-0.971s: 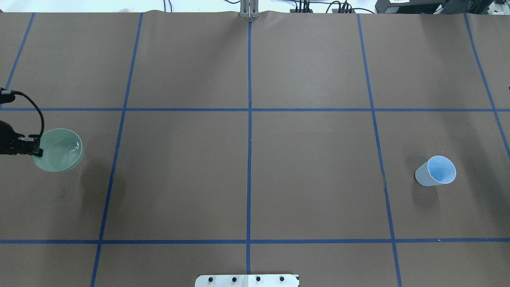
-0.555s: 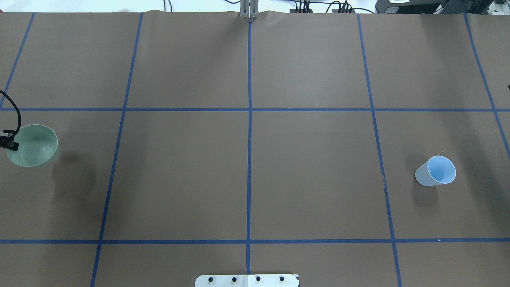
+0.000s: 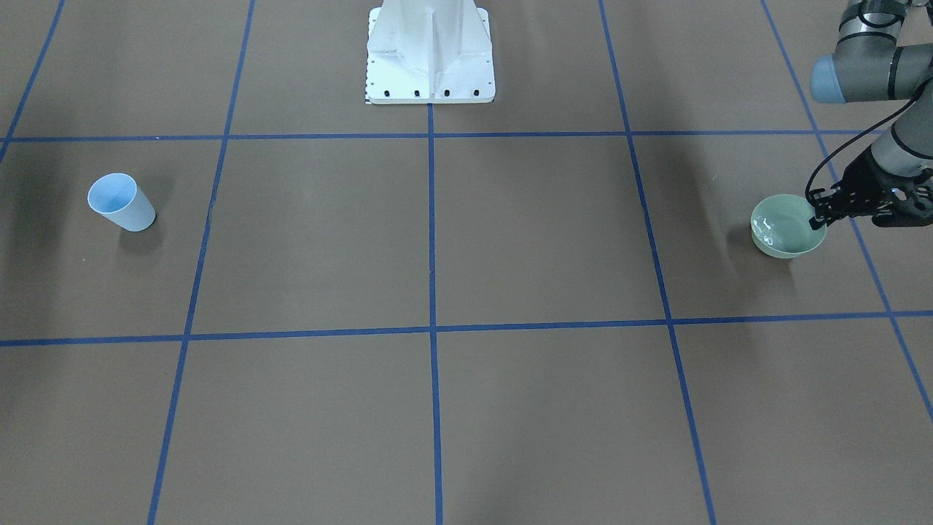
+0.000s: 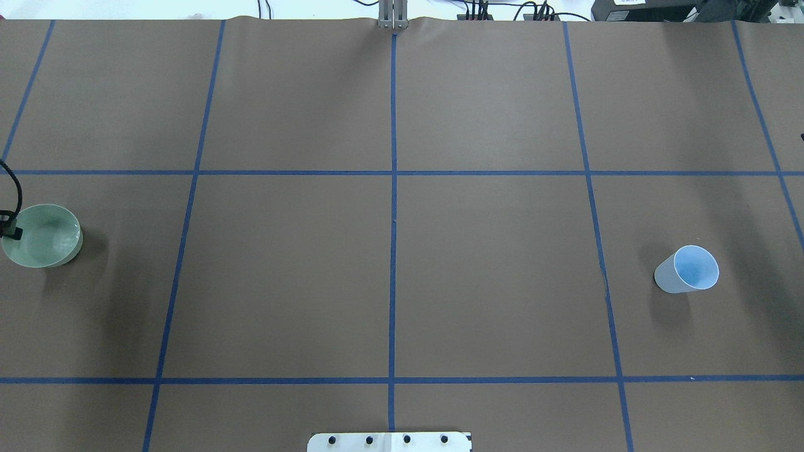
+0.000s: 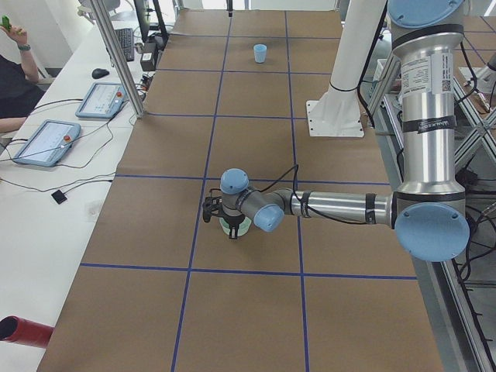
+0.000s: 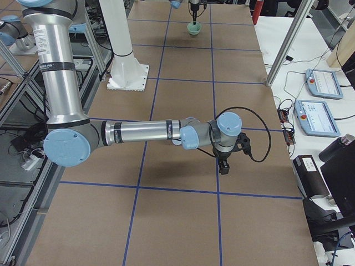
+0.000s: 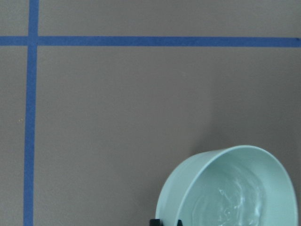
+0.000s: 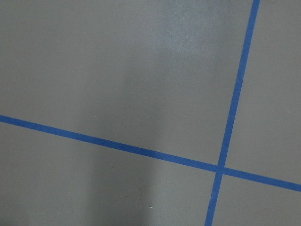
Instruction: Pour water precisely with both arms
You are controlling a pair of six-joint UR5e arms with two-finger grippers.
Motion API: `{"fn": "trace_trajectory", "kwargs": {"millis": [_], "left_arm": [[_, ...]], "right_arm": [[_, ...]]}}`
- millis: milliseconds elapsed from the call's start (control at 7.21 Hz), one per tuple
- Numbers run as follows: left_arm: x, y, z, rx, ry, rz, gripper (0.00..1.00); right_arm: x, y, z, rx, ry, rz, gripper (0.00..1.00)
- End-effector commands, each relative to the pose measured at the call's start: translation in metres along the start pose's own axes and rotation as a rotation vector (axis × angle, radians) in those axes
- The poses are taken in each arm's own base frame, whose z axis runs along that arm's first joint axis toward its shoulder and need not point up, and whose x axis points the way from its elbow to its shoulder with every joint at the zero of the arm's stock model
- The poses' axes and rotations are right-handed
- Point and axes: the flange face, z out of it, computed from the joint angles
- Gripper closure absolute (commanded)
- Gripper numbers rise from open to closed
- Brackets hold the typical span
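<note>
Brown paper covered the long table [image 3: 510, 240], and blue tape lines [image 3: 431, 219] marked it into large squares. A white bolted pedestal [image 3: 430, 51] stood at the robot's edge of the table, on the centre line.

At the robot's left end, the left arm [image 3: 875, 69] reached out low over the surface, a grey tube with light-blue joint caps. Its black left gripper [image 3: 818, 214] was just opening at the rim of a pale green bowl [image 3: 780, 233], letting go of the edge nearest the arm. In the wrist camera the dark fingertips [image 7: 154, 222] just showed at that edge. The bowl was level with its mouth up, and water [image 7: 230, 200] glinted and rippled inside it. It sat very low, with its shadow right beside it. I could not tell for certain whether its base rested on the paper.

Well apart from it, towards the robot's right end, a light blue cup [image 3: 120, 203] stood upright with its mouth open and nothing touching it.

From the right-hand side camera, the right arm [image 6: 138, 133] stretched out over the table. Its right gripper [image 6: 223, 165] pointed down above bare paper near a crossing of tape lines. From that angle I could not tell how far its fingers were parted, and I saw nothing in them.
</note>
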Motion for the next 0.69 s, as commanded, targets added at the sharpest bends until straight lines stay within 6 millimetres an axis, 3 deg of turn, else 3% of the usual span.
{"fn": "trace_trajectory", "kwargs": {"millis": [0, 139, 277, 416, 555], "left_arm": [[-0.004, -0.005, -0.012, -0.017, 0.060, -0.020, 0.00], [-0.013, -0.021, -0.036, -0.001, 0.110, -0.052, 0.00], [-0.017, -0.026, -0.047, 0.001, 0.112, -0.075, 0.00], [-0.008, -0.040, -0.051, 0.004, 0.101, -0.015, 0.00], [-0.021, -0.057, -0.070, -0.002, 0.041, 0.051, 0.00]], "right_arm": [[-0.001, -0.001, -0.001, 0.002, 0.000, -0.011, 0.01], [-0.001, -0.001, -0.002, 0.006, 0.002, -0.016, 0.01], [-0.004, 0.000, -0.004, 0.011, 0.002, -0.021, 0.01], [-0.003, 0.006, -0.004, 0.011, 0.007, -0.014, 0.01], [0.000, 0.013, -0.001, 0.004, 0.012, -0.018, 0.01]]}}
